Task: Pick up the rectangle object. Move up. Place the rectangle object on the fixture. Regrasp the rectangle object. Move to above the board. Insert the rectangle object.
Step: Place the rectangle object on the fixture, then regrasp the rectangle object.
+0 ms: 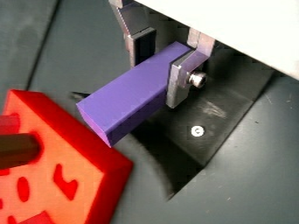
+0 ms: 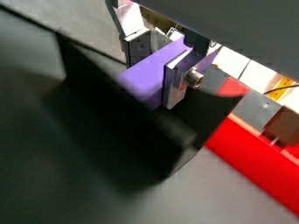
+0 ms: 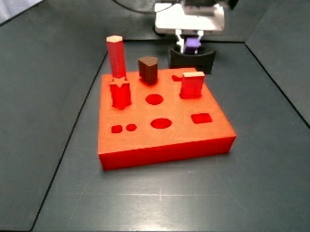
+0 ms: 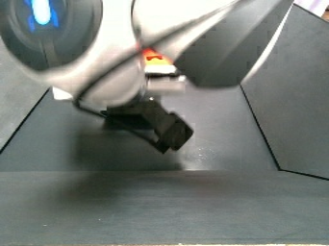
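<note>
The rectangle object point(image 1: 122, 101) is a blue-purple block lying between my fingers, one end sticking out towards the board point(image 1: 70, 149). It also shows in a wrist view point(image 2: 146, 74) and a side view point(image 3: 190, 41). My gripper point(image 1: 160, 77) is shut on it, with a silver finger on each long side. The gripper point(image 3: 191, 36) hangs just over the black fixture point(image 3: 194, 62) behind the red board point(image 3: 164, 127). The block sits at the fixture's top. The fixture's dark body point(image 2: 117, 131) lies under the block. Whether the block rests in the notch is hidden.
On the board stand a tall red peg point(image 3: 115, 56), a dark brown block point(image 3: 148, 70), a red square peg point(image 3: 191, 86) and a short red peg point(image 3: 120, 93). Round, oval and rectangular holes lie nearer the front. The blurred arm housing point(image 4: 141, 48) fills one side view.
</note>
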